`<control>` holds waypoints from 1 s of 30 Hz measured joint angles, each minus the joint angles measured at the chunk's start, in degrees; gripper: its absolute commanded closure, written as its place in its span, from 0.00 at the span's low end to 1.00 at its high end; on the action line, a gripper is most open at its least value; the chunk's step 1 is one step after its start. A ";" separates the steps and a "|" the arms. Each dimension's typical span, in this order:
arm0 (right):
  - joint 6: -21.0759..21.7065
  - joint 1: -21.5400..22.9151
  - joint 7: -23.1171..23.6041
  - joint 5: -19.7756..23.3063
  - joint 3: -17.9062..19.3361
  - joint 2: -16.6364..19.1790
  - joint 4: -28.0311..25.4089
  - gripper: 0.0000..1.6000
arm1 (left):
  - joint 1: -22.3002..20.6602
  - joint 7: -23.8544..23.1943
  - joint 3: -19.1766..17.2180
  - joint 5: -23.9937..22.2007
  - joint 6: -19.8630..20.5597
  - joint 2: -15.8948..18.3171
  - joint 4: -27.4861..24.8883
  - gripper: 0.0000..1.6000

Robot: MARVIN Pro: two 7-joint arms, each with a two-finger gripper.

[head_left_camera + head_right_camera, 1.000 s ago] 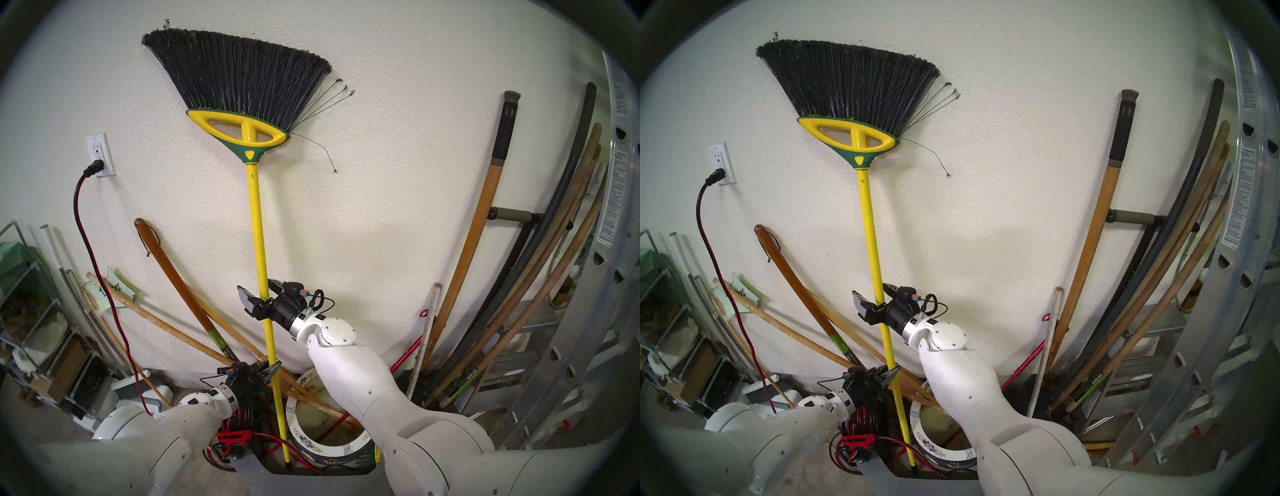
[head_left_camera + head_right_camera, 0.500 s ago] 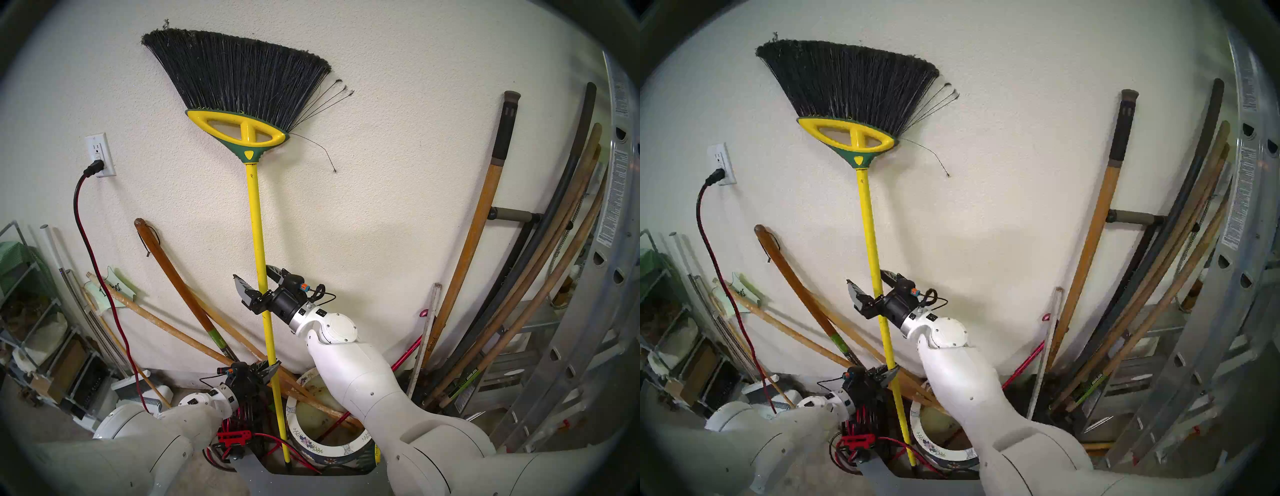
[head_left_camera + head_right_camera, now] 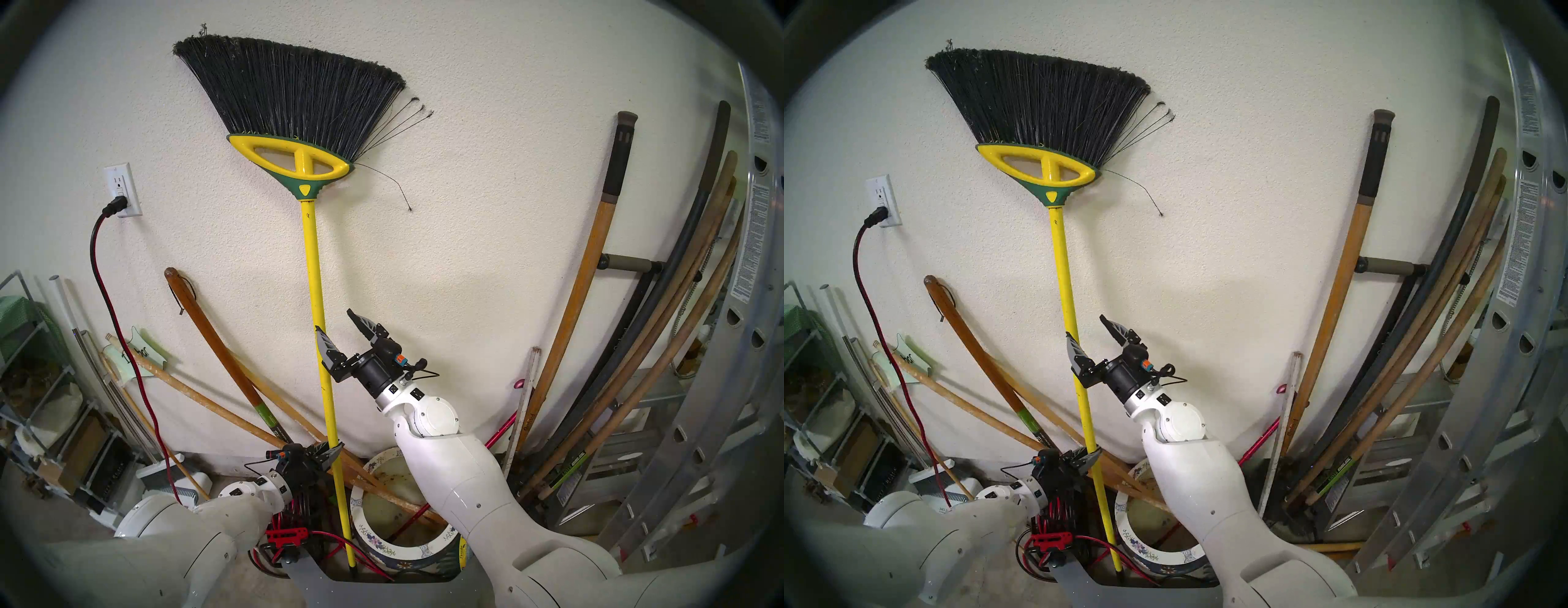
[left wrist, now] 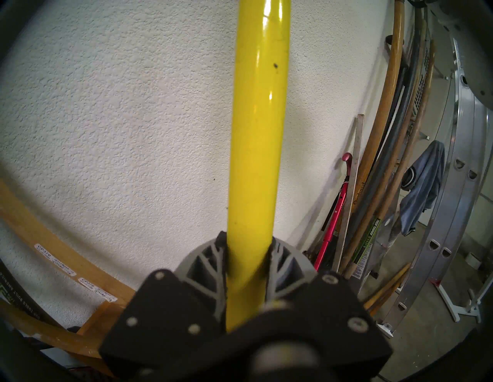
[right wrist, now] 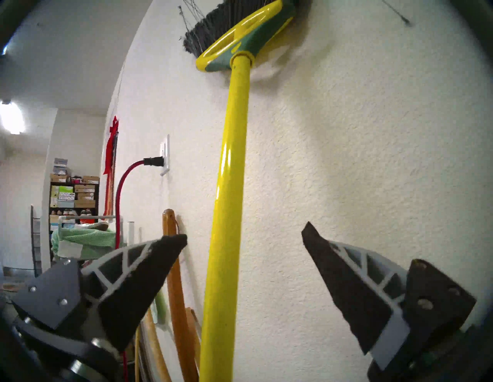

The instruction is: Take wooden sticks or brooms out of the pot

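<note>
The broom (image 3: 316,271) stands upright against the wall, black bristles up. The lower end of its yellow pole (image 3: 1076,339) stands just left of the pot, outside the rim. The floral-rimmed pot (image 3: 365,536) sits low in the middle, partly hidden by my right arm. My left gripper (image 3: 335,451) is shut on the low part of the pole (image 4: 256,133), fingers (image 4: 208,261) pressed to both sides. My right gripper (image 3: 334,321) is open higher up. In the right wrist view the pole (image 5: 229,213) runs between its spread fingers, near the left one, ungripped.
Brown wooden handles (image 3: 212,339) and a thin red rod (image 3: 500,433) lean out of the pot. More long handles (image 3: 585,297) and an aluminium ladder (image 3: 721,382) crowd the right. A red-black cord reel (image 3: 288,539) sits by my left arm, shelving (image 3: 34,382) at far left.
My right gripper has let go of the yellow pole, opened wide and swung to the right, pointing upward. The left gripper and the broom have stayed put.
</note>
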 measured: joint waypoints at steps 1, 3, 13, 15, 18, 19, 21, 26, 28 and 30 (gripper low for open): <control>-0.53 -0.42 -0.63 0.30 -0.04 0.24 -0.64 0.00 | 0.00 0.00 -0.04 0.00 -0.01 -0.01 0.02 1.00; -1.76 -1.20 -1.91 0.86 -0.04 0.68 -1.90 0.00 | -0.02 0.00 -0.13 0.01 -0.02 -0.02 0.08 1.00; -8.74 -4.93 -7.78 1.82 1.88 2.42 -6.96 0.00 | -0.11 0.22 -0.82 0.06 -0.01 -0.05 0.39 1.00; -9.84 -5.58 -8.62 1.39 2.73 2.74 -7.58 0.00 | -0.11 0.22 -1.08 0.05 -0.01 -0.06 0.44 1.00; -11.20 -6.46 -9.87 0.61 4.12 3.26 -8.39 0.00 | -0.11 0.19 -1.47 0.04 -0.01 -0.09 0.57 1.00; -11.49 -6.69 -10.21 0.43 4.52 3.38 -8.59 0.00 | -0.10 0.17 -1.59 0.04 -0.02 -0.10 0.62 1.00; -12.15 -7.25 -11.03 -0.04 5.50 3.73 -9.11 0.00 | -0.09 0.12 -1.88 0.04 -0.10 -0.13 0.70 1.00; -13.14 -8.32 -12.38 -1.06 6.89 4.19 -9.99 0.00 | -0.06 0.07 -2.39 0.13 -0.49 -0.22 0.91 1.00; -13.48 -8.84 -12.96 -1.56 7.35 4.25 -10.33 0.00 | -0.04 0.06 -2.58 0.23 -0.68 -0.26 0.99 1.00; -13.68 -9.20 -13.40 -1.92 7.58 4.24 -10.59 0.00 | -0.04 0.06 -2.70 0.32 -0.80 -0.30 1.05 1.00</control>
